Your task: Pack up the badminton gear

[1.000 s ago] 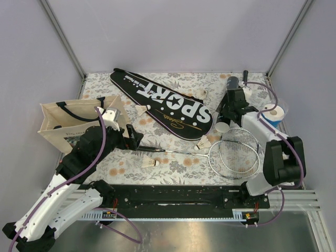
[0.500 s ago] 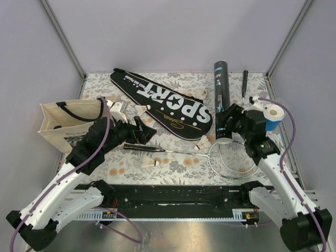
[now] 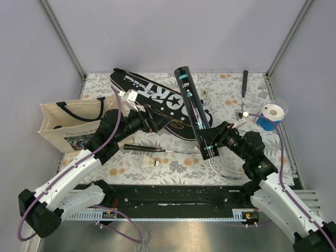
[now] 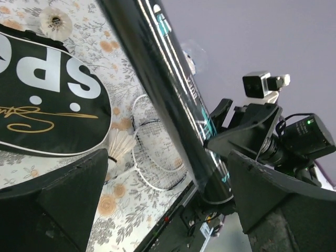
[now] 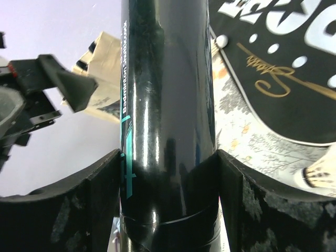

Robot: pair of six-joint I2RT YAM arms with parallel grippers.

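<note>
R claw (image 3: 213, 140) clamped on black tube (image 3: 192, 106) near its lower end; tube slants across SPORT cover (image 3: 149, 92). L claw (image 3: 155, 125) wide open, empty, at cover's near edge, just beside tube.

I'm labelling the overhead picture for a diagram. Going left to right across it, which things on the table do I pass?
tote bag → loose shuttlecock → black tube → thin black tool → blue and white roll
</note>
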